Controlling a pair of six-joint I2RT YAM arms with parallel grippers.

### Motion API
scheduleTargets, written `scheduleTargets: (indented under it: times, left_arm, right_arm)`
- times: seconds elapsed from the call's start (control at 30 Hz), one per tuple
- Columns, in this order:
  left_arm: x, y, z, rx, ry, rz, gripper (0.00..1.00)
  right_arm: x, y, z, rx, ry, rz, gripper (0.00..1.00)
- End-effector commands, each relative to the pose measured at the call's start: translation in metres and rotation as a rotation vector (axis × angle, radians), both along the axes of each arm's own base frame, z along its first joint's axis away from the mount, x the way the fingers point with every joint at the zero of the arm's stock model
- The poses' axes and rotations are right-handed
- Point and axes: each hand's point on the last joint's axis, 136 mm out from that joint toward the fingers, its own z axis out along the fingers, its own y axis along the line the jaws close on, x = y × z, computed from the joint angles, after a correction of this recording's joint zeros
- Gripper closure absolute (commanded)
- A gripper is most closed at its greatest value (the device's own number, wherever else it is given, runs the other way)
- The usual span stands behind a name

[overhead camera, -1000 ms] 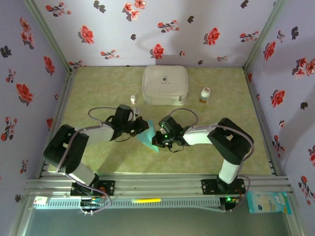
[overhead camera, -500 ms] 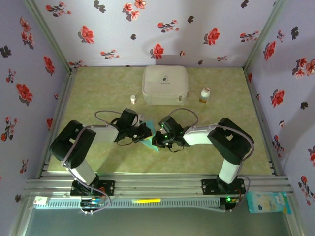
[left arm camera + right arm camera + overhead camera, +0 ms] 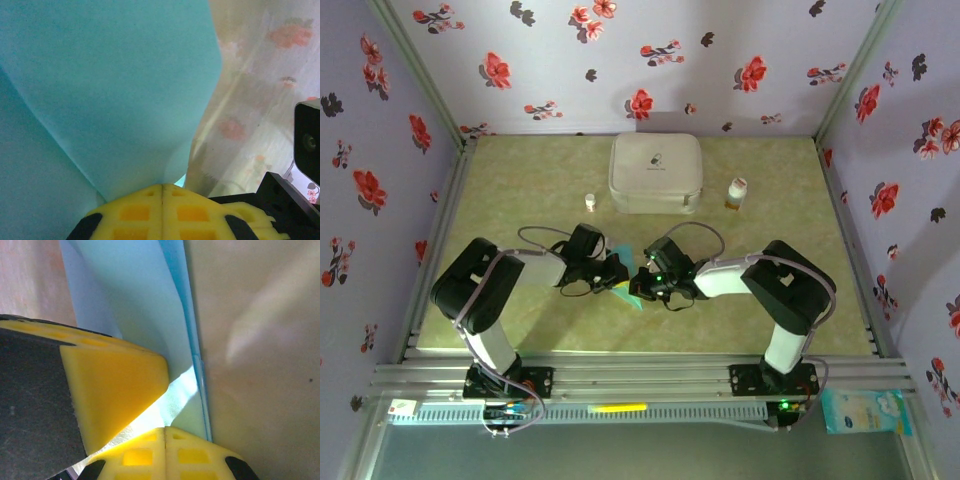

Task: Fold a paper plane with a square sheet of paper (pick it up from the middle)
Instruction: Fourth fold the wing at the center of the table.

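Two claws, the left claw [image 3: 617, 272] and the right claw [image 3: 638, 286], were found shut, the left pressing on and the right holding the creased square sheet of paper [image 3: 628, 293] just below frame centre over the counter [image 3: 520, 180], so folding was judged partway, the dart unformed.

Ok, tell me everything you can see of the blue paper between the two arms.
The sheet of paper is thin, plain light blue-teal, matte. It is not flat: the wrist views show layers and a sharp straight folded edge, and from above it tapers to a point toward the near side. It sits at mid-table, just over the green table top, held by the right gripper and pressed by the left gripper's fingertips, both with jaws shut.
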Motion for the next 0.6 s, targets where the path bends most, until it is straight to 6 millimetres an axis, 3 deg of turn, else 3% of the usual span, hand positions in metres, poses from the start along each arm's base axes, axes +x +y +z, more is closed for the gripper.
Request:
scheduleTargets:
  times: [0.0,0.57]
  left_arm:
    - [0.018,0.025,-0.020,0.118,-0.002,0.088,1.00]
    - [0.066,0.054,-0.015,0.124,-0.029,0.161,1.00]
  right_arm:
    - [-0.033,-0.044,-0.051,-0.204,0.140,-0.003,1.00]
    - [-0.038,-0.049,-0.056,-0.216,0.149,0.014,1.00]
